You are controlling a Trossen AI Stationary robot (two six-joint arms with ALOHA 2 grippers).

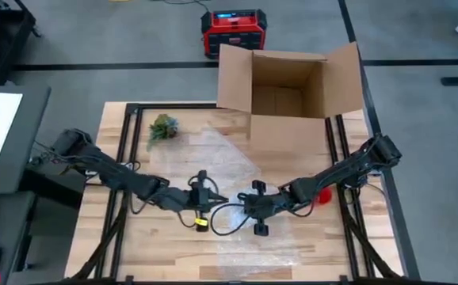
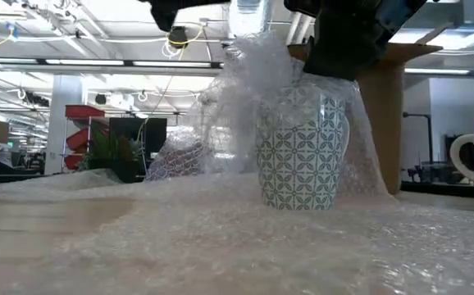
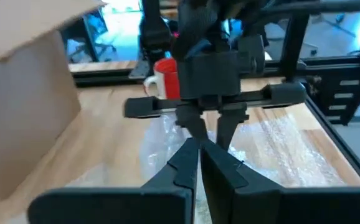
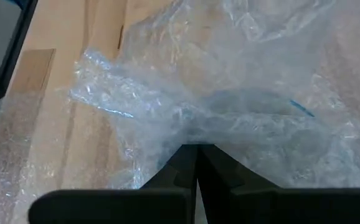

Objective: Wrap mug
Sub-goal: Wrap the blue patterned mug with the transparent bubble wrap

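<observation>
**Clerk:** While both arms met at the table's middle, what did the record show as risk?

**Keeper:** Item one, patterned mug (image 2: 301, 164): upright on the bubble wrap sheet (image 1: 237, 170), near the table's centre, between the two grippers, with wrap drawn up around its rim and back. Right gripper (image 4: 197, 152): fingers clenched together on a gathered fold of wrap. Left gripper (image 3: 200, 155): fingers pressed shut, tips aimed at the right arm's wrist; whether any film sat between them, I could not tell.

**Clerk:** And the hazard?

**Keeper:** Judged only: a pull on the pinched fold might have tipped the mug, since the sheet ran under its base as well as over it. The fold might also have slipped free, as the film looked thin and slick, and the wrap would have sprung open. The two grippers sat very close, so a clash was possible.

**Clerk:** Counts, please.

**Keeper:** Patterned mugs, one. Red mug (image 1: 322, 195), one, just beside the right arm, unwrapped; a sideways sweep could have knocked it. Bubble wrap sheets, one that I could separate. Cardboard box (image 1: 288, 95), one, open, at the table's far edge. Small green plant (image 1: 163, 127), one, far left. Red device (image 1: 233, 32) on the floor beyond the table, one. Arms, two.
</observation>
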